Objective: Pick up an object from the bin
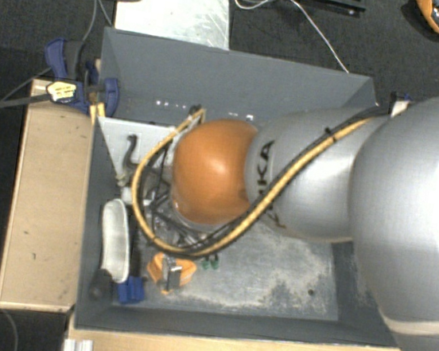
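Observation:
My gripper (160, 213) shows as a dark body under the arm's orange cover, low over the left part of the bin. Just below it, by the bin's front wall, lies a small orange and black thing (171, 272). To its left a long white oval thing (115, 239) runs along the left wall, with a black end (100, 283) at the front corner. A small blue piece (131, 290) sits between the white thing and the orange one. A tiny green bit (209, 263) lies right of the orange thing.
A thin black hook-shaped thing (130, 151) rests against the back left of the bin. The arm, with its yellow cable, spans the bin from the right and hides its middle. The bin's floor at the front right shows bare, scuffed grey metal.

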### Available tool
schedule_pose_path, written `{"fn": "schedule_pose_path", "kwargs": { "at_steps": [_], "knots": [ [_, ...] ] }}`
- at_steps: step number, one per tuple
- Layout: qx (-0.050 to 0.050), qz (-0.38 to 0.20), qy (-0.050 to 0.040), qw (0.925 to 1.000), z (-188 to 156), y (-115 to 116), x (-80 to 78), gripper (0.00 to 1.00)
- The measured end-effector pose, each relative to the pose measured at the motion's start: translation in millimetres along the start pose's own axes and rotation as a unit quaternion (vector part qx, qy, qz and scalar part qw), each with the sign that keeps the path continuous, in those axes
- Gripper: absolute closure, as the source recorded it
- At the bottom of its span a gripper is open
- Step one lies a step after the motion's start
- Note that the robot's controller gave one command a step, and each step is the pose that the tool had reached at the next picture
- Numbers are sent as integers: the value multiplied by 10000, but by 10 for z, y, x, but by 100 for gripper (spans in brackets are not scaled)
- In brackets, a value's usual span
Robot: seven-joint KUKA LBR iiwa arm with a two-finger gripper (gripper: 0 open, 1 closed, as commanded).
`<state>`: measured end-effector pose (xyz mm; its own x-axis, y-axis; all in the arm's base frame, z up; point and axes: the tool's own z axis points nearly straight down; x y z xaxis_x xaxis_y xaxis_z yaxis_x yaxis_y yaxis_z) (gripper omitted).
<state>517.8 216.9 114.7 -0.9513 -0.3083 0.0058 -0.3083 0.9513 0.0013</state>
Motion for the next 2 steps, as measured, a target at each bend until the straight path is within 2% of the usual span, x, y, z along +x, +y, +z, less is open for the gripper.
{"fn": "schedule_pose_path", "kwargs": {
  "at_steps": [1,2],
  "knots": [
    [-8,1151,-39,9933,113,63,271,0],
    [-1,-669,-1,9978,119,-223,464,0]
  ]
}}
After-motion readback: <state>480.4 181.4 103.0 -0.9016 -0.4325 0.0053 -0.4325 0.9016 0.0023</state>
